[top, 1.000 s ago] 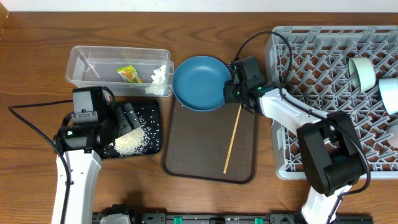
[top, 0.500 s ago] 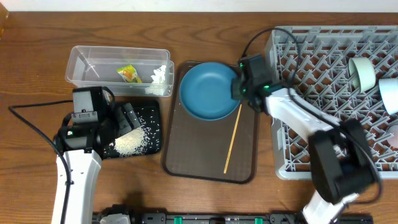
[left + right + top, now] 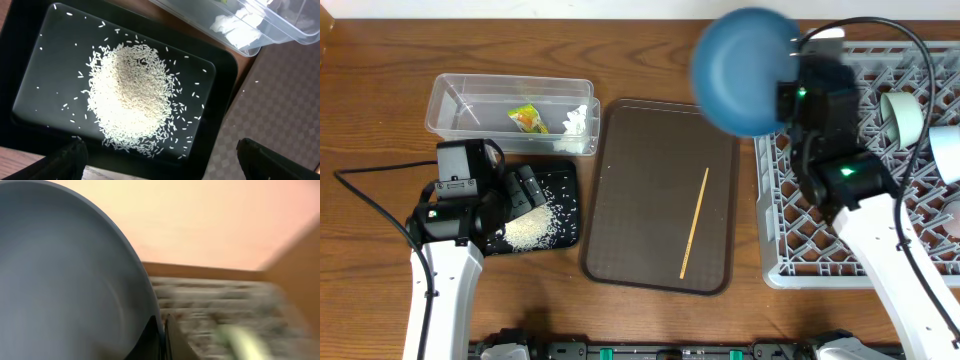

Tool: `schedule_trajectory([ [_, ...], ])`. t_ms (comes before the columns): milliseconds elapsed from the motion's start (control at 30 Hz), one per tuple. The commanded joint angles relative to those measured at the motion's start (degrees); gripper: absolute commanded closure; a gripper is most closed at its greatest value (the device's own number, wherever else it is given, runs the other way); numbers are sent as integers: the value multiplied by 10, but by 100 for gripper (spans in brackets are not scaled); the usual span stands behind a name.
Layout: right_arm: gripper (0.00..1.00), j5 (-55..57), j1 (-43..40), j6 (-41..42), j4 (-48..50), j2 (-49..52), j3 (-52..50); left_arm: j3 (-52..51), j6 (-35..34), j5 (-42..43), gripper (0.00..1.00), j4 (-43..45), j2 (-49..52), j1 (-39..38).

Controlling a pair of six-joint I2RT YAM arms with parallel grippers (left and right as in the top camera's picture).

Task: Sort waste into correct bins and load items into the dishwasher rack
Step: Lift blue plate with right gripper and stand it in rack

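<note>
My right gripper [image 3: 790, 100] is shut on the rim of the large dark blue dish [image 3: 745, 70] and holds it in the air, tilted, over the back left corner of the grey dishwasher rack [image 3: 775, 215]. In the right wrist view the fingers pinch the rim of the dish [image 3: 65, 280]. A thin chopstick [image 3: 693, 222] lies on the brown tray [image 3: 640, 180]. My left gripper [image 3: 160, 165] hangs open above the black tray [image 3: 40, 60] with its heap of rice [image 3: 132, 95]. The clear tub [image 3: 460, 100] holds the wrapper [image 3: 527, 118] and tissue [image 3: 578, 120].
A pale mint bowl [image 3: 905, 115] and a light blue bowl [image 3: 948, 150] sit in the rack's right side. The brown tray lies between the bins and the rack. The black tray [image 3: 565, 180] lies close to the tub's front wall.
My right arm has lifted the blue dish off the brown tray and swung it up and to the right, toward the rack. The left arm has not moved.
</note>
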Motion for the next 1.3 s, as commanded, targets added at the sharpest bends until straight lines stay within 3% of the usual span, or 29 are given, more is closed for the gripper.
schedule_trajectory([
  [0,99,178,-35,-122,16,8,5,5,-1,-7,2,-2,1,2],
  [167,99,302,-99,-197,105,34,5,5,-1,-7,2,-2,1,2],
  [400,99,339,-144,-308,202,85,5,5,-1,-7,2,-2,1,2],
  [833,99,339,-118,-309,206,192,5,5,-1,-7,2,-2,1,2],
  [1267,99,336,-60,-303,206,206,5,5,-1,-7,2,-2,1,2],
])
